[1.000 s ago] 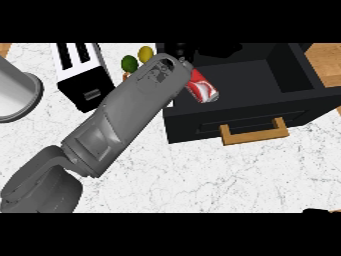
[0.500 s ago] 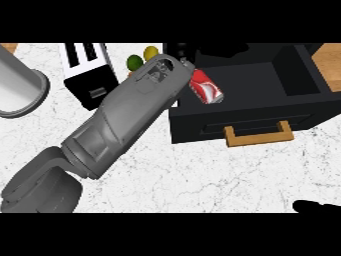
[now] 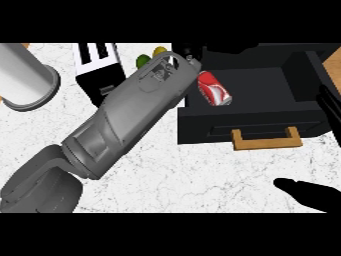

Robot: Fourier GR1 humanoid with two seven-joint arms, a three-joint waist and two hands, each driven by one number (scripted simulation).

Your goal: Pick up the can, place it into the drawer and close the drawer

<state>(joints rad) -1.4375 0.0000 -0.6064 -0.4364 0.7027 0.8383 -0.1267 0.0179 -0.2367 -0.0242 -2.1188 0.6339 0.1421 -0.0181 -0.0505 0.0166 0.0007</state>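
Diagonally, the left forearm (image 3: 132, 112) reaches to the drawer (image 3: 254, 122), its hand's grip hidden.

You see the left forearm (image 3: 132, 117) as a long grey casing, wider near the elbow, with moulded panel lines, a darker recessed patch near the wrist and a segmented grey elbow shell (image 3: 36, 182). The right hand (image 3: 328, 192) shows as plain matte black with slim, tapered fingers.
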